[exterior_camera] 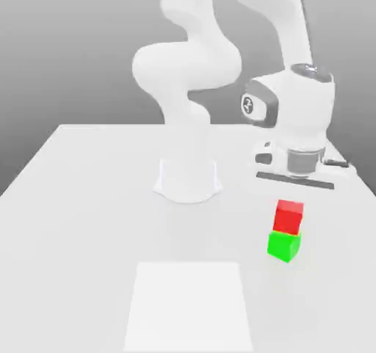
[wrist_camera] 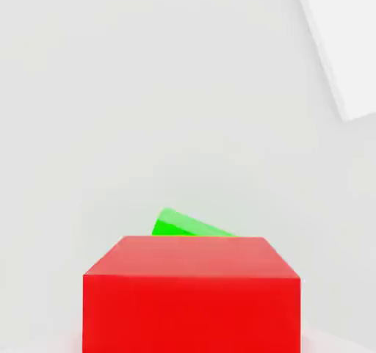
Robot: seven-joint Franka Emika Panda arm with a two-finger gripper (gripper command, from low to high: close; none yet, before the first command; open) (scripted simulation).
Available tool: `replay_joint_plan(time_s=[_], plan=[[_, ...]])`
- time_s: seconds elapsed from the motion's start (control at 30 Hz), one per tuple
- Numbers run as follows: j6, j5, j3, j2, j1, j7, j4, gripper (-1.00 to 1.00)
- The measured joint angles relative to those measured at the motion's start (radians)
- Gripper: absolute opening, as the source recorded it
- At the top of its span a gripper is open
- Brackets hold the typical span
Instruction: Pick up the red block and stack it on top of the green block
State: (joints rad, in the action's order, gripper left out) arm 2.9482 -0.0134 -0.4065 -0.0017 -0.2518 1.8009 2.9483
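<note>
The red block (exterior_camera: 288, 216) rests on top of the green block (exterior_camera: 283, 245) at the exterior view's right, sitting slightly askew on it. My gripper (exterior_camera: 294, 183) hangs just above the stack, with its fingers still around the red block's sides. In the hand view the red block (wrist_camera: 191, 293) looms large and close, and a sliver of the green block (wrist_camera: 187, 224) peeks out from behind its upper edge.
The arm's white base (exterior_camera: 188, 179) stands at the table's middle, to the stack's left in the exterior view. A paler square patch (exterior_camera: 189, 304) lies on the white table (exterior_camera: 73, 219) toward the front; its corner is the pale patch (wrist_camera: 341, 36) in the hand view.
</note>
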Motion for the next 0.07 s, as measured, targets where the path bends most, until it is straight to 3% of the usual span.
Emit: replay_joint_plan(time_s=[0.07], plan=[[0.0,0.0,0.0,0.0,0.006,0.0,0.0,1.0]])
